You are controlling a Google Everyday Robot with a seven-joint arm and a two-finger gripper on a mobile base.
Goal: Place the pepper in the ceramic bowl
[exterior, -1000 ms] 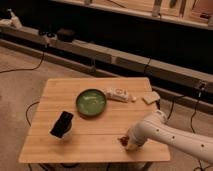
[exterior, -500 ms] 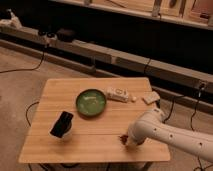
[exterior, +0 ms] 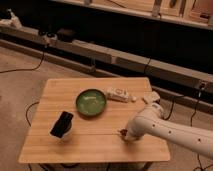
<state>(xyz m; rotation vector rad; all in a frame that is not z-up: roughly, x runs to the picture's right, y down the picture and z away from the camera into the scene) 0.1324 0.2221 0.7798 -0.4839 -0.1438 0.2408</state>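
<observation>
The green ceramic bowl (exterior: 91, 102) sits near the middle of the wooden table (exterior: 60, 90). The gripper (exterior: 125, 134) is at the end of my white arm (exterior: 165, 129), low over the table's front right, to the right of and nearer than the bowl. A small dark red-brown bit, the pepper (exterior: 121, 132), shows right at the gripper's tip, a little above the table. Most of the pepper is hidden by the gripper.
A flat black object rests on a pale cup at the front left. A white rectangular packet (exterior: 119, 94) lies just right of the bowl, and a pale flat object (exterior: 151, 98) lies at the table's back right edge. Cables run over the floor around the table.
The arm and gripper have shifted slightly at the front right of the table. The bowl, cup and packet have not moved.
</observation>
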